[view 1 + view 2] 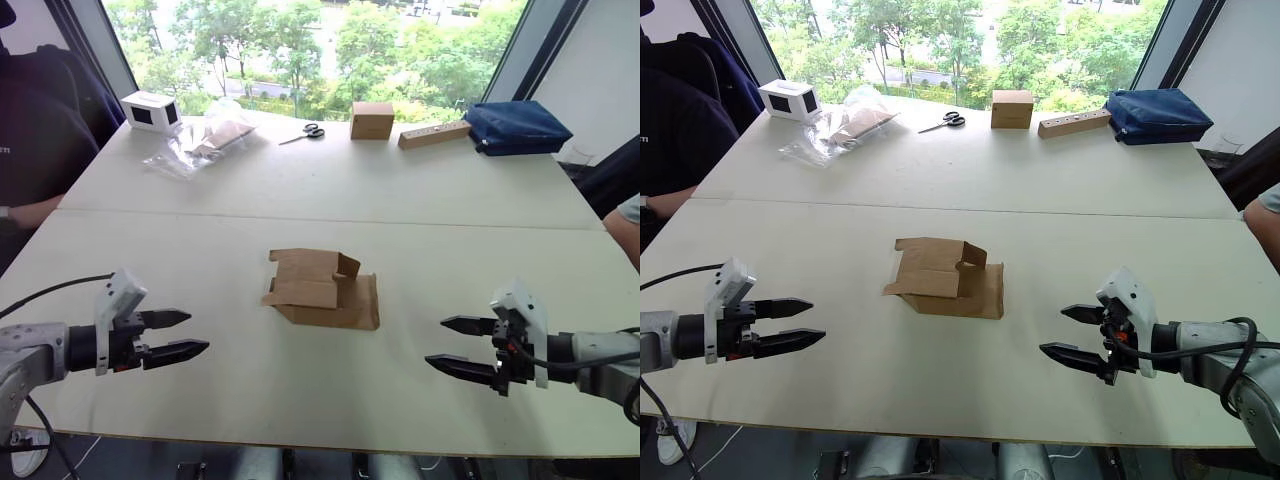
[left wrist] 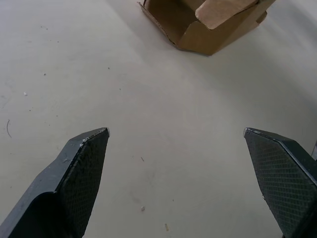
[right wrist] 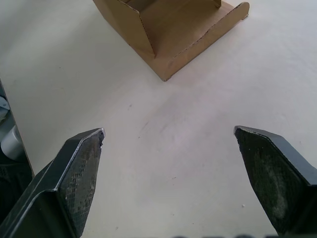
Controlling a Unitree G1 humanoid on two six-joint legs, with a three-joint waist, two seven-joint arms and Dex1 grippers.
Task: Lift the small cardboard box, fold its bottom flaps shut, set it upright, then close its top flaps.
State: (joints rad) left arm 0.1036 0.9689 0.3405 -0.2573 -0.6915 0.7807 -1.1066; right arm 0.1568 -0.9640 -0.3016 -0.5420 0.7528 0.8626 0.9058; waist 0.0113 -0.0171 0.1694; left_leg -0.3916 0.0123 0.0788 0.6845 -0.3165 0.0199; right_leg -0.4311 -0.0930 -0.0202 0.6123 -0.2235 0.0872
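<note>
The small cardboard box (image 1: 325, 290) lies on its side in the middle of the near table, its flaps loose and splayed. It also shows ahead of the fingers in the left wrist view (image 2: 208, 22) and the right wrist view (image 3: 168, 29). My left gripper (image 1: 175, 336) hovers open just above the table, well to the left of the box, with nothing between its fingers. My right gripper (image 1: 458, 346) hovers open on the box's right side, also apart from it and empty.
At the far table stand a tidy brown cardboard cube (image 1: 372, 119), a wooden block (image 1: 434, 134), a blue pouch (image 1: 518, 126), scissors (image 1: 304, 133), a plastic bag (image 1: 205, 140) and a white box (image 1: 151, 111). A person (image 1: 35, 130) sits at the left, and an arm (image 1: 625, 225) shows at the right.
</note>
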